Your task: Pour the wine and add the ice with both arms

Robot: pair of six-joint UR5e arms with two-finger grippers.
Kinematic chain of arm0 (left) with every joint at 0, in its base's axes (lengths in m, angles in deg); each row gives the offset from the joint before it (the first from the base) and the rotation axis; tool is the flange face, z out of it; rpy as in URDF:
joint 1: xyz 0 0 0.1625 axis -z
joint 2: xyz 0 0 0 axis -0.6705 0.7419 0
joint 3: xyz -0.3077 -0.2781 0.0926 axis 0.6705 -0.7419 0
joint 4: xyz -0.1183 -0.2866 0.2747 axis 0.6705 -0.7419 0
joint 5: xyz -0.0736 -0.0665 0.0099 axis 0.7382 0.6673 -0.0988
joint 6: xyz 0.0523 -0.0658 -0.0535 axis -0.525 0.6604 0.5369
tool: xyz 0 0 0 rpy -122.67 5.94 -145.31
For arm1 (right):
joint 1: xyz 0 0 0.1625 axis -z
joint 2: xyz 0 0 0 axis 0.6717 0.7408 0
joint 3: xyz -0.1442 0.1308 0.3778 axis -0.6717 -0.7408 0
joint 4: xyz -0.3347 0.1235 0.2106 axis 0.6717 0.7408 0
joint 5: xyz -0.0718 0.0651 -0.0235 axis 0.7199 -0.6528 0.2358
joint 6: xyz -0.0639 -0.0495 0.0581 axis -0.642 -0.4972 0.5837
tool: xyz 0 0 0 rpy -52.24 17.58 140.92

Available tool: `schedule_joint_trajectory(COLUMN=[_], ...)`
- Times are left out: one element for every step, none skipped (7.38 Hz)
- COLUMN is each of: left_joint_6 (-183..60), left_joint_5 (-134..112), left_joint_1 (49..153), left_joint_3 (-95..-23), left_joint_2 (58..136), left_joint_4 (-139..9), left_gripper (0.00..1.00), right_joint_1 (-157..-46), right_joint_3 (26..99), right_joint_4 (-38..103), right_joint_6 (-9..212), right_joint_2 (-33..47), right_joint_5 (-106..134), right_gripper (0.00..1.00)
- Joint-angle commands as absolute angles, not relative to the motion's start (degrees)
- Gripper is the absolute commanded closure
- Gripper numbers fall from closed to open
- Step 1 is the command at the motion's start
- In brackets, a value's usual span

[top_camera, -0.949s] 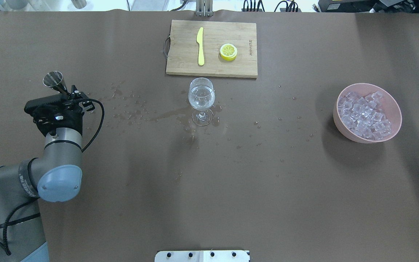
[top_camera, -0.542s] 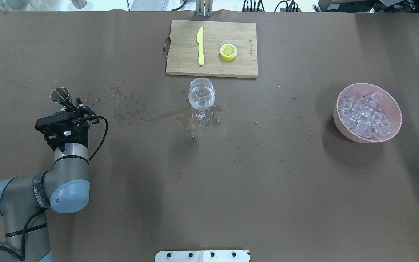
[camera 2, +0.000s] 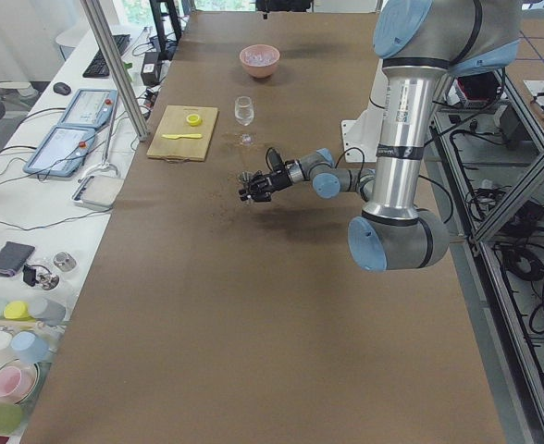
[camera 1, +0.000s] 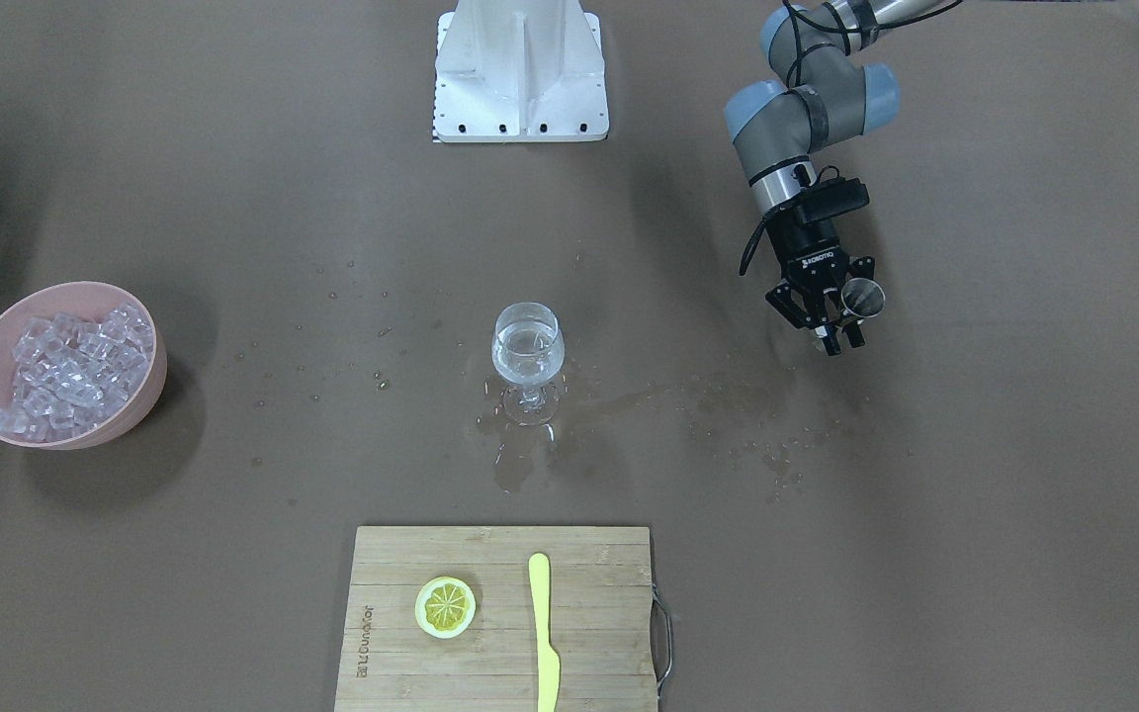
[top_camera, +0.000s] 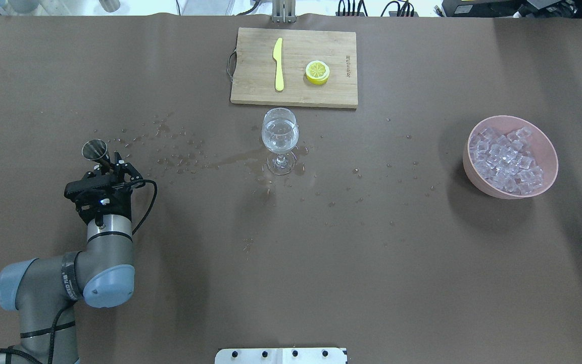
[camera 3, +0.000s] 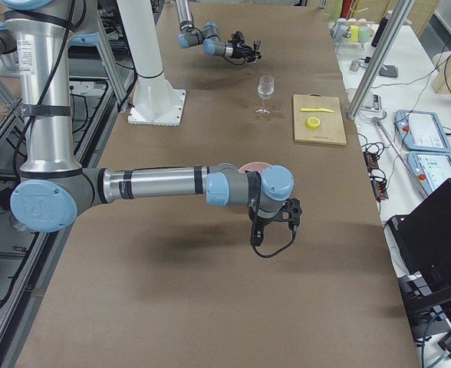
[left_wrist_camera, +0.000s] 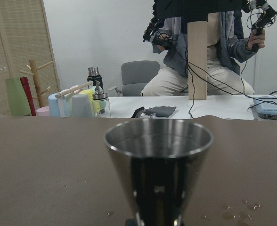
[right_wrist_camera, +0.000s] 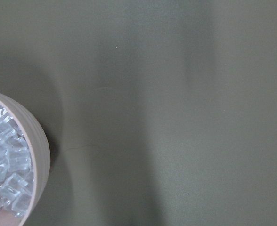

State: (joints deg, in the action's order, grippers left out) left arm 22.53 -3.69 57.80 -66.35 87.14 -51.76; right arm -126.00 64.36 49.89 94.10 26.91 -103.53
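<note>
The wine glass [top_camera: 280, 134] stands mid-table with clear wine [camera 1: 527, 354] in its bowl. My left gripper [top_camera: 110, 166] is shut on a steel jigger [top_camera: 94, 149], far to the glass's left and low over the table. In the left wrist view the jigger [left_wrist_camera: 158, 155] stands upright, and I cannot see what is inside. Ice [top_camera: 505, 159] fills a pink bowl [top_camera: 548, 151] at the right. My right gripper [camera 3: 285, 215] shows only in the exterior left and right views, near that bowl, so I cannot tell its state. The right wrist view catches the bowl's rim [right_wrist_camera: 39, 141] and the ice [right_wrist_camera: 4, 176].
A wooden cutting board [top_camera: 321, 45] with a yellow knife [top_camera: 278, 63] and a lemon slice [top_camera: 317, 72] lies behind the glass. Spilled drops and a wet streak [top_camera: 220, 163] spread around the glass. The white pedestal [camera 1: 520, 69] stands at the robot's edge. A seated person shows beyond the table.
My left arm has pulled back toward the robot and slightly right, carrying the jigger with it. The glass and the bowl have not moved.
</note>
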Motion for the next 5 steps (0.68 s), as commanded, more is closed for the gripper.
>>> schedule_joint_trajectory(left_joint_6=[22.6,22.6,22.6,23.3,25.4], left_joint_5=[-3.6,-3.6,-3.6,-3.6,-3.5], left_joint_1=[56.4,56.3,56.0,55.6,55.6], left_joint_3=[-63.8,-63.3,-63.3,-63.5,-62.6], left_joint_2=[89.9,91.6,91.7,91.9,92.9], left_joint_4=[-51.7,-51.8,-51.8,-51.8,-51.8], left_gripper=[1.00,1.00,1.00,1.00,1.00], right_joint_1=[-125.9,-125.9,-125.9,-125.9,-125.9], right_joint_3=[64.3,64.3,64.3,64.3,64.4], right_joint_4=[49.9,49.8,49.9,49.8,49.9], right_joint_6=[94.1,94.1,94.1,94.1,94.1], right_joint_2=[26.9,26.9,26.9,26.9,26.9], right_joint_5=[-103.5,-103.5,-103.4,-103.4,-103.4], right_gripper=[0.00,0.00,0.00,0.00,0.00])
